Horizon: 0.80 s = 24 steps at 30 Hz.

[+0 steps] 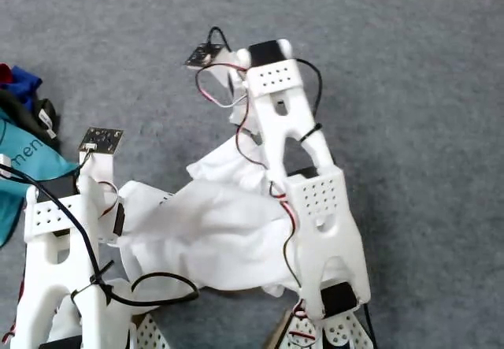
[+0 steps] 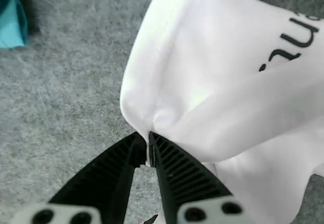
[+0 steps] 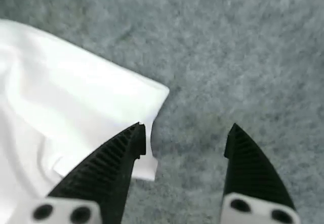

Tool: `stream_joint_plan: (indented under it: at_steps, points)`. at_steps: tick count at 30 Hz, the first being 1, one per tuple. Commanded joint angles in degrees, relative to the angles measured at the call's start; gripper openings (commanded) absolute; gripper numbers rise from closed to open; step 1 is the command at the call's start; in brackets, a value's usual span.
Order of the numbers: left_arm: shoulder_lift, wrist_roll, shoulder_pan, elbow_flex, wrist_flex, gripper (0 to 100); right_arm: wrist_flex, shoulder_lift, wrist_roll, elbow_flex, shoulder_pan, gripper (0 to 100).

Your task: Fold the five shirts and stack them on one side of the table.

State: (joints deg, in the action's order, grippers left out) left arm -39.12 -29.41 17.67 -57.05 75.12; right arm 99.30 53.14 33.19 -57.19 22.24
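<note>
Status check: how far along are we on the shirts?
Done: nothing looks folded yet; a teal shirt and darker cloth lie bunched at the table edge. In hand: the white shirt lies crumpled mid-table, the left gripper shut on its edge, the right gripper open above a corner. Left: folding and stacking it.

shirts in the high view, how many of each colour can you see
white shirt: 1
teal shirt: 1
blue garment: 1
black garment: 1
red garment: 1, only a sliver at the edge
total: 5
</note>
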Motion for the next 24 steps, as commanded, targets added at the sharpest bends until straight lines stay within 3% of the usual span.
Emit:
stream_joint_plan:
  at_steps: [1, 12, 24]
  points:
    - [-0.5, 0.4, 0.2, 0.4, -0.2, 2, -3.7, 0.1, -2.8, -0.5, 1.3, 26.9]
    - [-0.4, 0.4, 0.2, -2.5, -1.7, 2, -4.9, 8.0, -7.3, -4.6, 1.4, 26.8]
    - [-0.4, 0.4, 0.2, -2.8, -1.6, 2, 3.1, 10.2, -8.5, -16.8, 2.4, 26.7]
